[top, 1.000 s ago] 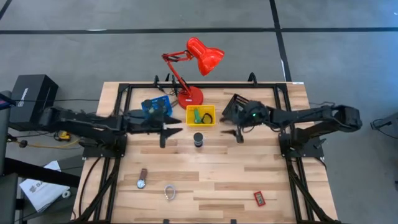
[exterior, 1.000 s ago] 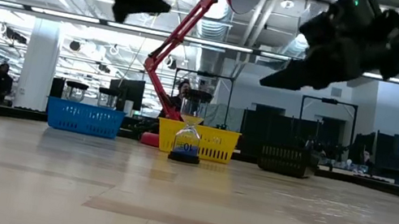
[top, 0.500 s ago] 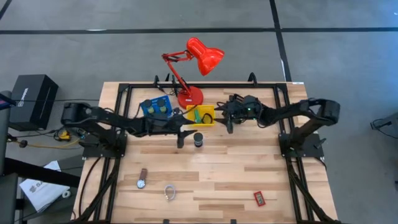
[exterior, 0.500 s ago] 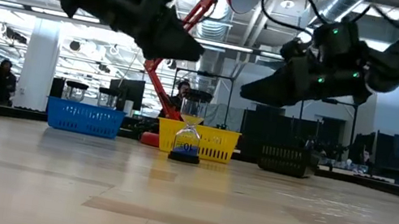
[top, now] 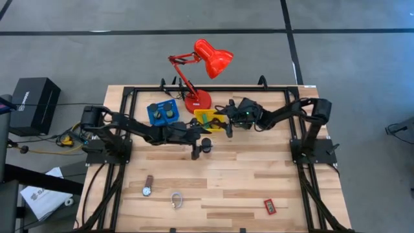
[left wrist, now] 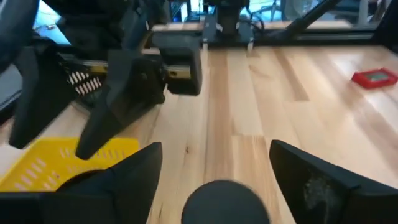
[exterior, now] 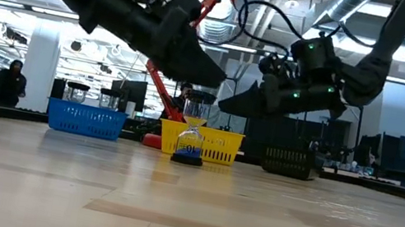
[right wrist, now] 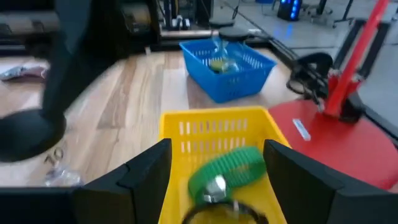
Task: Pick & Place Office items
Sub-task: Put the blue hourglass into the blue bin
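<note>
Wooden surface (top: 259,188) carries a red desk lamp (top: 204,61) at the back edge, base within the working area. Three trays sit in a row along the back: blue tray (top: 162,112), yellow tray (top: 208,120), black tray (exterior: 291,163) off to the side. They look like sort bins, grouped close so both arms can reach.

Left end effector (left wrist: 214,168) is over the hourglass, which stands upright just in front of the yellow tray. Fingers spread wide, one each side of the hourglass's top in the left wrist view, not touching it. My read: lining up for a side-on grab.

Right end effector (right wrist: 214,165) hangs over the yellow tray, fingers apart, holding nothing. A green stubby piece (right wrist: 227,172) lies inside the tray right under it, with a dark loop at the tray's near wall; can't tell what that is. Looks like a drop-off just finished or a check of the bin, judgement only.

Blue tray holds two dark round items; can't tell more.

Remaining loose items sit near the front, well apart from both arms: wristwatch (top: 148,186), clear ring (top: 176,199), small red rectangle (top: 270,206).

Risk: both arms are crowded near the yellow tray; clearance is tight.
</note>
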